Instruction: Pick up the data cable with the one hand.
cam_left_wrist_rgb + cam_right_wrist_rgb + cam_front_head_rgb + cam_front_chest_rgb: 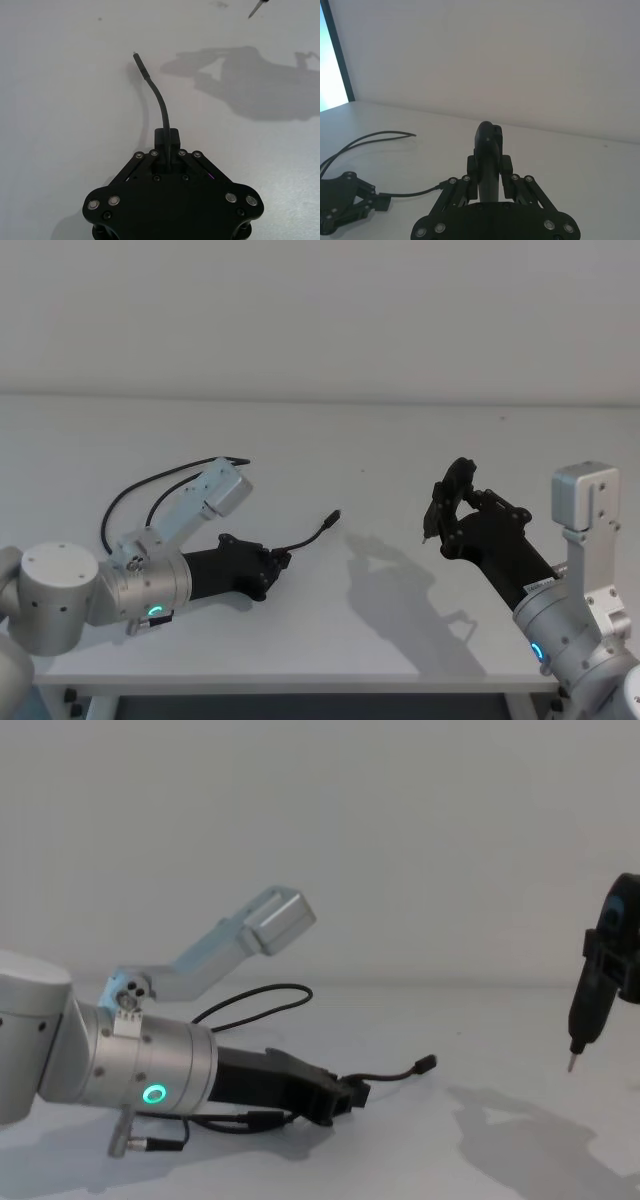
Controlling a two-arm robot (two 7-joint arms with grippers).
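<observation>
**Cable gripped, lift to come**

Nearest us, the left gripper [279,560] lies low over the table [400,430]. Its fingers are clamped on the data cable [161,102] just behind one plug, which pokes out toward two o'clock. The rest of the cable loops away toward ten o'clock. At three o'clock, well apart, the right gripper [446,504] hangs raised, closed on a pen tool [584,998]. We judge the grip made; next comes a gentle, straight lift.

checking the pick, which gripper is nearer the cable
Left. The left gripper is shut on the cable near one plug end; the right gripper, shut on a pointed tool, hangs to the cable's right, clear of it.
</observation>
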